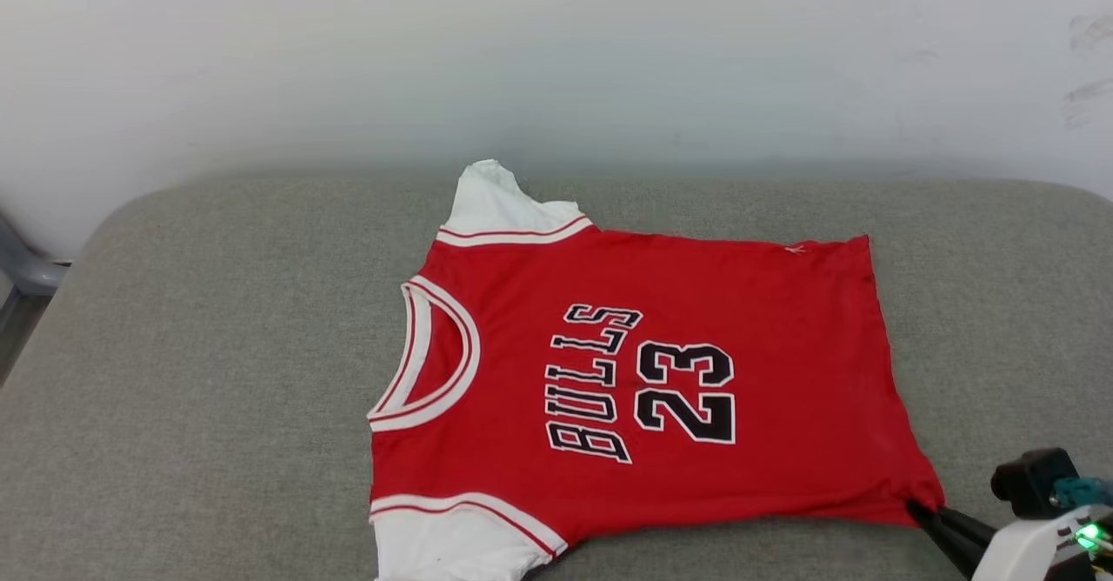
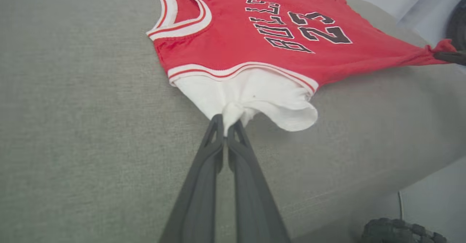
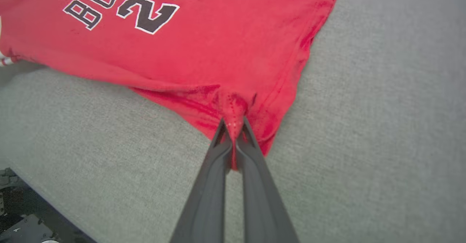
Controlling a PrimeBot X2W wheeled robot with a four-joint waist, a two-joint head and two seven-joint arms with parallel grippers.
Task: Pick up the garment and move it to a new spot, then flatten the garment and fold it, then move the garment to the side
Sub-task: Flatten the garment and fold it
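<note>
Grey fabric surface point(image 1: 191, 346), garment point(image 1: 765, 337) spread flat at its middle, lettering up, collar toward the robot's left. Left gripper point(image 2: 226, 121) pinching the near white sleeve point(image 2: 255, 94); right gripper point(image 3: 233, 126) pinching the near red hem corner point(image 3: 233, 106).

- The grey woven fabric cushion point(image 1: 217, 372) lies open left of the red-and-white jersey point(image 1: 739, 303) and right of its hem.
- A pale wall point(image 1: 556, 59) closes the far edge.

Perhaps a lab: grey fabric-covered surface point(image 1: 217, 320), plain white wall point(image 1: 556, 50).
</note>
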